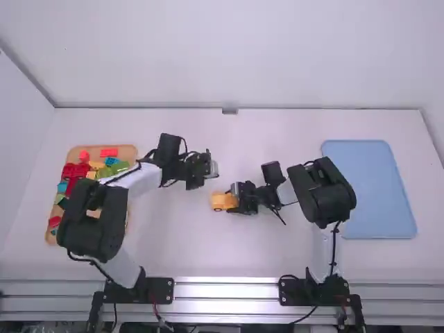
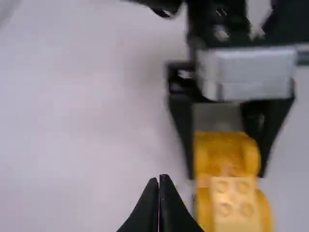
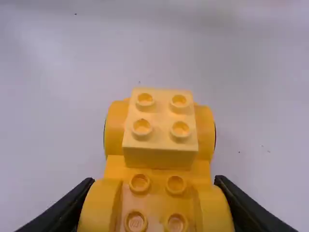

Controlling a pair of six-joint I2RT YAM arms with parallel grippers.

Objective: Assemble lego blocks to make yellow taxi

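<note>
Near the table's middle my right gripper (image 1: 239, 198) is shut on the yellow car base (image 1: 220, 201). In the right wrist view the fingers of my right gripper (image 3: 154, 205) clasp the wheels at the near end of the car base (image 3: 157, 176). A pale yellow block (image 3: 159, 130) with studs on top sits on its far end. My left gripper (image 1: 208, 168) stands above the table, a little up and left of the car. The left wrist view has my left gripper (image 2: 161, 181) with its fingertips together and nothing between them, beside the car base (image 2: 227, 150) and pale block (image 2: 234, 203).
A wooden tray (image 1: 130, 154) at the left holds several red, green, blue and yellow blocks, partly behind the left arm. A blue tray (image 1: 368, 187) lies at the right. White table surface (image 1: 187, 243) lies between the two arms.
</note>
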